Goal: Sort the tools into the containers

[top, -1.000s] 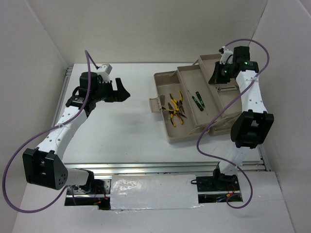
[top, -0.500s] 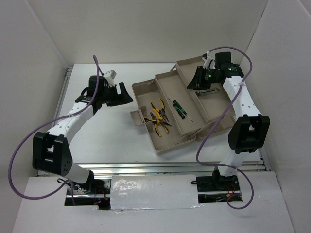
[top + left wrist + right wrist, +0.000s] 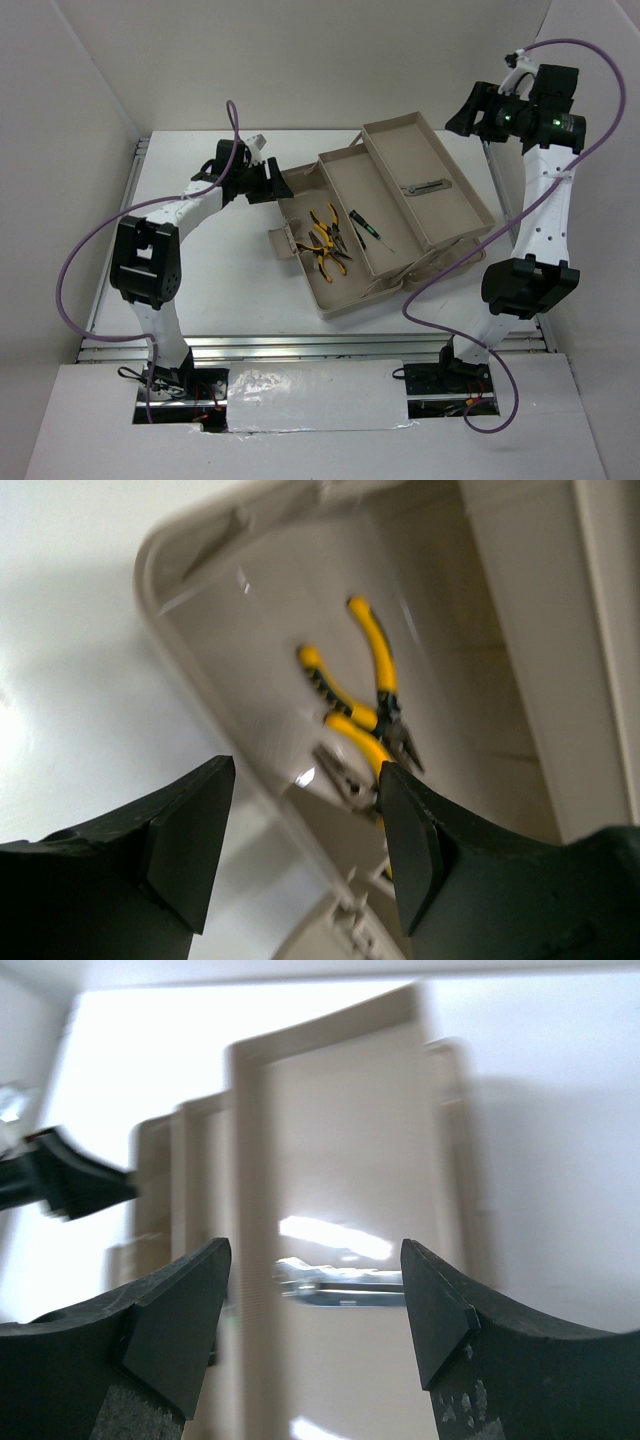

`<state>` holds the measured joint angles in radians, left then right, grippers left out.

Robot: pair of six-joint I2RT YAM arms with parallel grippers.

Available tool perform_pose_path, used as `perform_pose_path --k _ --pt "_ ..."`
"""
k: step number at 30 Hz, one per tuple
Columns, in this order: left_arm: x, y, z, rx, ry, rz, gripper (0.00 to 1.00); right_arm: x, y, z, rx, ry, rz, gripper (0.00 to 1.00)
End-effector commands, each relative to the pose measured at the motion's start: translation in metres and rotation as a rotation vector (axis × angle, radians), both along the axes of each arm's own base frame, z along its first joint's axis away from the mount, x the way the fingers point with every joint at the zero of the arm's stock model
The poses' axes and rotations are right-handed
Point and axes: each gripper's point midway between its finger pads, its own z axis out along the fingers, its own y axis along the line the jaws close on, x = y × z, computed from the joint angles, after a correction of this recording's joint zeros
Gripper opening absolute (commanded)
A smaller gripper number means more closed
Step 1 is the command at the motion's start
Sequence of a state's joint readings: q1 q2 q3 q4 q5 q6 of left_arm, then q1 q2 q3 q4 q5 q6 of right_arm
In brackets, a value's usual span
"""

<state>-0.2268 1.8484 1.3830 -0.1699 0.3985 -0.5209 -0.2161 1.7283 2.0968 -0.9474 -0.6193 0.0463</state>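
On the left of the overhead view, my left claw (image 3: 305, 770) hangs at the far left corner of the beige toolbox (image 3: 322, 300). Its fingers are spread and nothing is between them. My left wrist view looks past them, over the box's rim, into the deep tub (image 3: 298, 215). The three yellow-and-black pliers (image 3: 325, 240) lie crossed on each other at the middle of that tub. I judge them stiff and the heaviest pieces here, with sleeved handles that should not slip. I would take one across both handles close to the pivot, since lifting by a single handle could swing the jaws or drag the other pairs along. One tray to the right lies a thin dark screwdriver (image 3: 362, 224), set diagonally. It looks light and likely to roll, so the fatter handle is the place to pinch it, squarely across. Further right, the flat grey metal piece (image 3: 425, 187) rests in the widest tray. It is smooth, low and probably slippery, so I would close on its narrow edges from straight above. At the upper right of the frame my right claw (image 3: 315, 1255) is raised well above that tray, fingers apart and empty. I can see no tool out on the white table (image 3: 220, 270), so the sorting looks close to finished.
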Motion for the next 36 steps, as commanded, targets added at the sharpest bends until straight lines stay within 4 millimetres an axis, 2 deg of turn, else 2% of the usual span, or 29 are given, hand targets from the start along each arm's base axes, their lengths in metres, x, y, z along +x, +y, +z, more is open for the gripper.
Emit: perform_pose_path --k 1,2,3,5,6,8,9,10,14,16,18,20,21,22,23,24,25,28,29,30,32,33,34,35,36 --pt "0.023 -0.017 0.003 -0.049 -0.035 -0.044 0.71 -0.007 -0.043 0.005 -0.179 -0.015 -0.101 0.76" --pt "0.032 -0.018 0.010 -0.061 -0.063 -0.049 0.70 -0.006 -0.049 0.003 -0.195 -0.009 -0.106 0.76" --pt "0.037 -0.018 0.008 -0.061 -0.069 -0.047 0.67 -0.002 -0.059 -0.008 -0.214 0.016 -0.115 0.75" --pt "0.050 -0.016 0.003 -0.075 -0.074 -0.050 0.65 -0.002 -0.066 -0.023 -0.216 0.062 -0.111 0.74" --pt "0.056 -0.015 -0.004 -0.078 -0.071 -0.047 0.63 -0.001 -0.067 -0.036 -0.201 0.101 -0.100 0.73" --pt "0.069 -0.012 0.002 -0.090 -0.099 -0.047 0.62 0.001 -0.067 -0.051 -0.176 0.142 -0.081 0.73" --pt "0.073 -0.012 -0.005 -0.087 -0.094 -0.047 0.62 0.001 -0.065 -0.056 -0.166 0.156 -0.071 0.72" --pt "0.080 -0.010 0.002 -0.086 -0.112 -0.042 0.62 0.002 -0.064 -0.061 -0.166 0.167 -0.066 0.71" --pt "0.085 -0.006 0.013 -0.088 -0.141 -0.061 0.79 0.007 -0.066 -0.090 -0.204 0.226 -0.078 0.71" --pt "0.083 -0.001 0.028 -0.076 -0.178 -0.066 0.85 0.009 -0.067 -0.098 -0.215 0.240 -0.080 0.70" --pt "0.078 0.005 0.049 -0.069 -0.213 -0.067 0.99 0.009 -0.066 -0.105 -0.208 0.259 -0.068 0.66" --pt "0.073 0.019 0.063 -0.070 -0.225 -0.043 0.99 0.009 -0.064 -0.111 -0.207 0.277 -0.062 0.58" --pt "0.062 0.024 0.077 -0.077 -0.237 -0.039 0.99 0.008 -0.063 -0.113 -0.209 0.282 -0.057 0.55" --pt "0.055 0.037 0.081 -0.080 -0.218 -0.013 0.99 0.007 -0.063 -0.117 -0.213 0.293 -0.056 0.47" --pt "0.047 0.044 0.085 -0.081 -0.213 -0.001 0.99 0.006 -0.061 -0.117 -0.224 0.291 -0.053 0.44" --pt "0.027 0.053 0.091 -0.063 -0.216 0.010 0.99 0.004 -0.060 -0.120 -0.243 0.294 -0.051 0.35" --pt "0.016 0.057 0.094 -0.045 -0.224 0.015 0.99 0.004 -0.062 -0.120 -0.257 0.291 -0.058 0.31" --pt "-0.027 0.068 0.107 0.033 -0.277 0.033 0.99 0.001 -0.058 -0.124 -0.329 0.280 -0.064 0.25" --pt "-0.039 0.070 0.107 0.045 -0.272 0.037 0.99 0.001 -0.050 -0.126 -0.360 0.278 -0.051 0.25" --pt "-0.057 0.071 0.109 0.051 -0.282 0.034 0.99 0.002 -0.053 -0.126 -0.406 0.273 -0.070 0.24" --pt "-0.083 0.067 0.111 0.070 -0.282 0.014 0.99 -0.001 -0.044 -0.131 -0.459 0.265 -0.056 0.21" --pt "-0.093 0.065 0.098 0.079 -0.252 0.007 0.99 0.000 -0.047 -0.133 -0.492 0.258 -0.074 0.11" --pt "-0.100 0.061 0.095 0.088 -0.245 -0.003 0.99 -0.001 -0.045 -0.129 -0.510 0.246 -0.072 0.05" --pt "-0.108 0.059 0.093 0.095 -0.234 -0.002 0.99 0.000 -0.044 -0.127 -0.526 0.237 -0.079 0.00" --pt "-0.114 0.059 0.082 0.102 -0.211 0.002 0.99 0.001 -0.040 -0.124 -0.539 0.226 -0.078 0.00"
